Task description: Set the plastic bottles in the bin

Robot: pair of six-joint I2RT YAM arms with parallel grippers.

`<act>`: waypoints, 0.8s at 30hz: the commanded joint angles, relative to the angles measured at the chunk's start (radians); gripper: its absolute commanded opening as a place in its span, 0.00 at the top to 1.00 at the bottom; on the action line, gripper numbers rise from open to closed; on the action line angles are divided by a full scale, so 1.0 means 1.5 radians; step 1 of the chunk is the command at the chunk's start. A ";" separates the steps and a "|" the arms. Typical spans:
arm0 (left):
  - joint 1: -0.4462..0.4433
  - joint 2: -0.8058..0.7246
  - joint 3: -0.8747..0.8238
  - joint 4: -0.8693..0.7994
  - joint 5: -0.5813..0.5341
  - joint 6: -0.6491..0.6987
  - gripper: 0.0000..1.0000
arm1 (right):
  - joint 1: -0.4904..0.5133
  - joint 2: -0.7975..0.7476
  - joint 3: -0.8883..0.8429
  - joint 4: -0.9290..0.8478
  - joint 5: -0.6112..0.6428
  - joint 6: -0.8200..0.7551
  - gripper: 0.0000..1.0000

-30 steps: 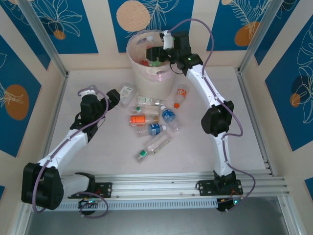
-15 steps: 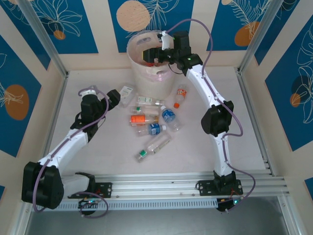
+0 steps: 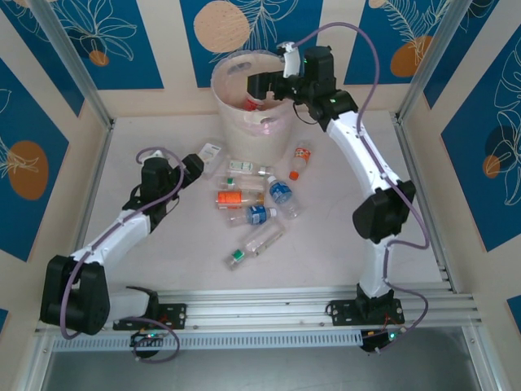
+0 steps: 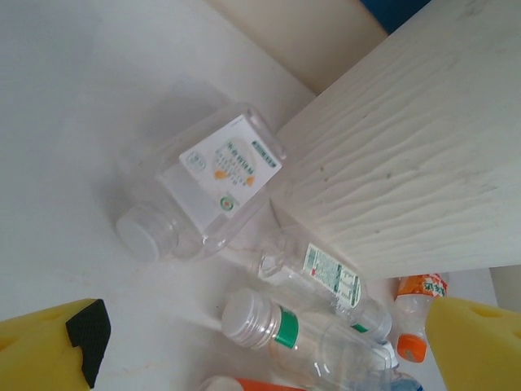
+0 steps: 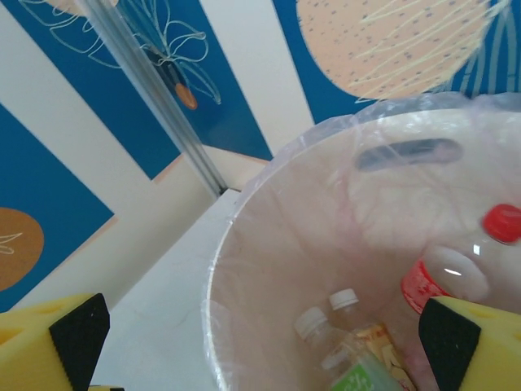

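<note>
Hangs the right tool (image 3: pixel 264 84) over the mouth of the bin (image 3: pixel 244 130) at top centre of the overhead view, fingers spread wide, gripping nothing and touching nothing. Hovers the left tool (image 3: pixel 195 165) well above the left edge of the plastic bottles (image 3: pixel 252 199) scattered mid-table (image 3: pixel 317 244), likewise fully released and empty, with a white-capped bottle (image 3: pixel 210 155) just ahead of its tips. From the right wrist, looks down between the yellow pads (image 5: pixel 45 342) into the bin: a red-capped bottle (image 5: pixel 456 269) at right, two smaller white caps and a green-labelled bottle (image 5: pixel 358 371) at the bottom, and a handle slot (image 5: pixel 407 152) in the far wall. From overhead, catches little of those contents beyond a patch of red behind the tool. From the left wrist, brings out the white-capped bottle lying on its side, white label up, close against the pale textured side of the bin at upper right. Also shows there a clear bottle with a green neck band (image 4: pixel 281 330) at bottom centre and an orange-capped bottle (image 4: pixel 415 314) at lower right. Leaves the bin wall directly behind the nearest bottle, with other bottles crowding its right side.
</note>
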 commanded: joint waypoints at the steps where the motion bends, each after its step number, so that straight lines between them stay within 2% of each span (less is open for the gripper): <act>1: 0.008 0.017 0.018 -0.025 0.025 -0.034 0.00 | -0.004 -0.080 -0.093 0.048 0.069 0.031 0.00; 7: 0.008 0.037 0.021 -0.066 0.057 -0.038 0.00 | -0.010 -0.240 -0.337 0.103 0.110 0.075 0.00; 12: 0.001 0.039 -0.005 -0.073 0.072 -0.125 0.00 | -0.024 -0.370 -0.556 0.146 0.167 0.132 0.00; 16: -0.033 0.053 0.004 -0.112 0.053 -0.187 0.00 | -0.040 -0.432 -0.659 0.135 0.205 0.165 0.00; 20: -0.078 0.073 0.025 -0.198 0.009 -0.342 0.00 | -0.063 -0.479 -0.737 0.146 0.228 0.211 0.00; 24: -0.087 0.101 0.023 -0.194 0.041 -0.459 0.00 | -0.089 -0.504 -0.763 0.154 0.218 0.227 0.00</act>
